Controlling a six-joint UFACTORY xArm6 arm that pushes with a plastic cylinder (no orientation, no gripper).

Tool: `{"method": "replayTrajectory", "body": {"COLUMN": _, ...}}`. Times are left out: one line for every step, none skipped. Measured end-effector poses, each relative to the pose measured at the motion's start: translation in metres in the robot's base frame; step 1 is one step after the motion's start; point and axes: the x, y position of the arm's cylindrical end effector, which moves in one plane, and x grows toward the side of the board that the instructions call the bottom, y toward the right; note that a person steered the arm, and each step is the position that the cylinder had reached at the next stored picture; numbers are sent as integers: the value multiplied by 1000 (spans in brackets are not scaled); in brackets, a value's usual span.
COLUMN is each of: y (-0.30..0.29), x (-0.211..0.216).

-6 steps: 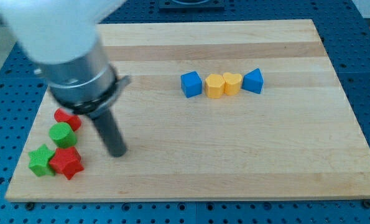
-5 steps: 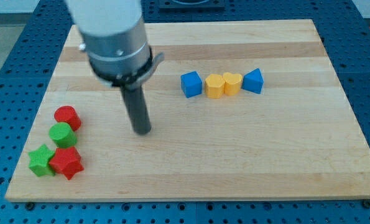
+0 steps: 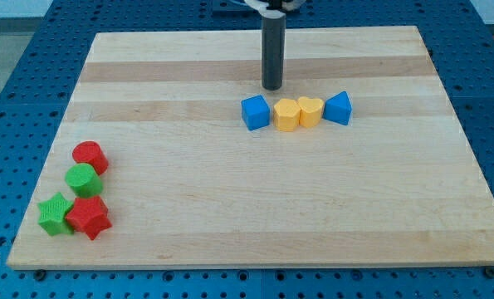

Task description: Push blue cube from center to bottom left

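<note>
Blue cube (image 3: 255, 112): it sits near the centre of the tabletop, at the left end of a short row, not pushed yet as far as I can judge.
Tabletop (image 3: 230, 216): a wooden board; the way from the cube to the bottom-left corner looks open until the cluster there.
Rod: it comes down from the view's top; my tip (image 3: 272, 86) is just above the row, up and a little right of the blue cube, not touching it.
End effector: there is no gripper, only the rod, so nothing opens or closes and nothing is held.
Row: yellow block (image 3: 286, 115), yellow heart (image 3: 310, 110), blue wedge (image 3: 338, 108), side by side, right of the cube.
Cluster, bottom left: red cylinder (image 3: 90, 156), green cylinder (image 3: 82, 178), red star (image 3: 89, 217), green star (image 3: 55, 213).
Progress: the whole push is still to do; the tip stands on a good side for pushing down-left.
</note>
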Motion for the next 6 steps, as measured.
{"method": "replayTrajectory", "body": {"y": -18, "x": 26}}
{"method": "replayTrajectory", "body": {"y": -34, "x": 58}}
{"method": "replayTrajectory", "body": {"y": -41, "x": 75}}
{"method": "replayTrajectory", "body": {"y": -12, "x": 76}}
{"method": "replayTrajectory", "body": {"y": -7, "x": 103}}
{"method": "replayTrajectory", "body": {"y": -56, "x": 131}}
